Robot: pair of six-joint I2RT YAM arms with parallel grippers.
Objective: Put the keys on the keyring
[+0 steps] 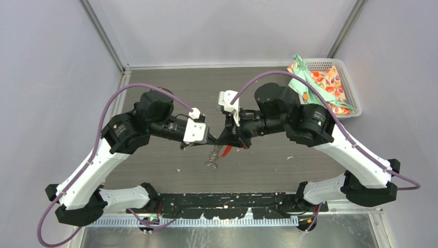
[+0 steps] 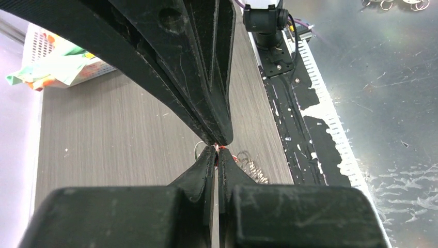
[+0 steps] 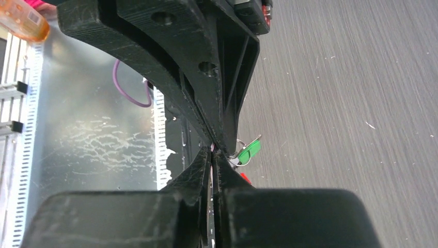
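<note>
My two grippers meet tip to tip above the middle of the table. The left gripper (image 1: 217, 141) (image 2: 217, 151) is shut, with a red sliver of the keyring pinched at its tips. The keyring's grey chain (image 1: 213, 157) (image 2: 255, 173) and red tab (image 1: 226, 151) (image 3: 245, 178) dangle below. The right gripper (image 1: 225, 139) (image 3: 213, 151) is closed to a thin slit at the same spot, a pale sliver between its tips. A green-tagged key (image 3: 249, 151) on a small ring hangs just beside those tips.
A white basket (image 1: 353, 98) holding a floral cloth (image 1: 320, 82) stands at the back right. A black rail (image 1: 222, 199) with both arm bases runs along the near edge. Grey walls enclose the table on the left, right and back.
</note>
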